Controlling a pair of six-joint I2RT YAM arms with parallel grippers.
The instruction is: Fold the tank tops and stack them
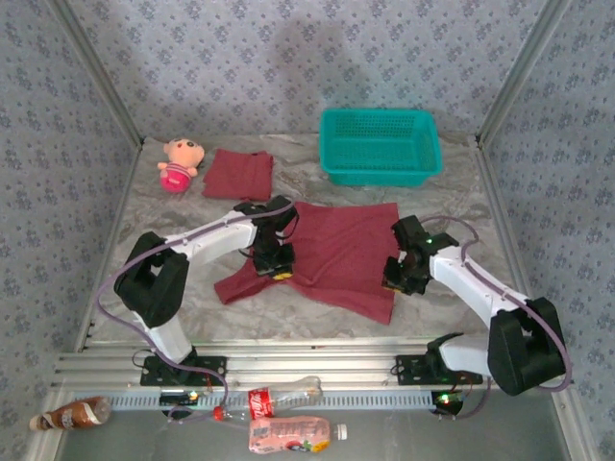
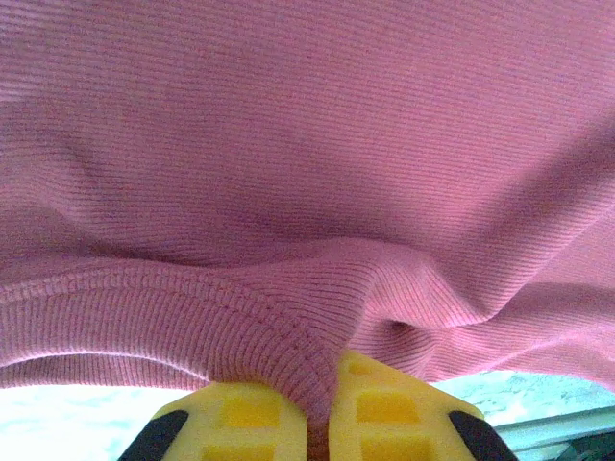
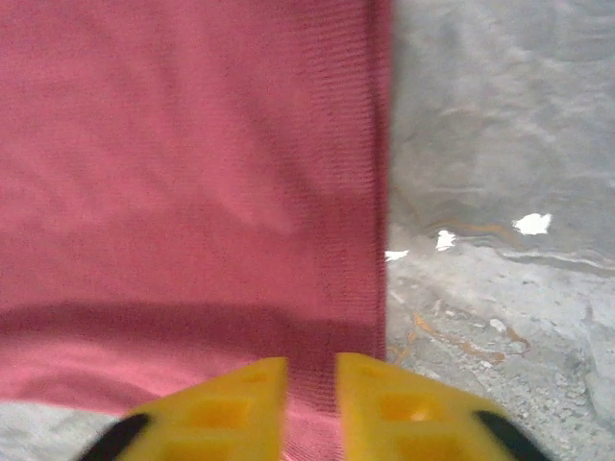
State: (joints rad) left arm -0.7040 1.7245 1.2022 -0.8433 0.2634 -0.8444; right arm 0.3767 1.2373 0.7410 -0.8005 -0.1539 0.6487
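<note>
Folding judged underway: spread tank top [image 1: 341,252] lay mid table [image 1: 317,322]. Left gripper [image 2: 322,423] was clamped on its bunched ribbed edge, right gripper [image 3: 310,403] open at the right edge. Both sides best lifted level & in sync, cloth kept taut.

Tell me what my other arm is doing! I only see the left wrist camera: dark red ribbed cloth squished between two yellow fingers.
Observer: The right gripper is open at the right edge of the same spread-out dark red cloth tank top.
Operator: Are there more shirts?
Observer: Yes, one folded dark red tank top lies farther back on the left.
Operator: Anything beside it?
Observer: A small pink plush doll, just to its left.
</note>
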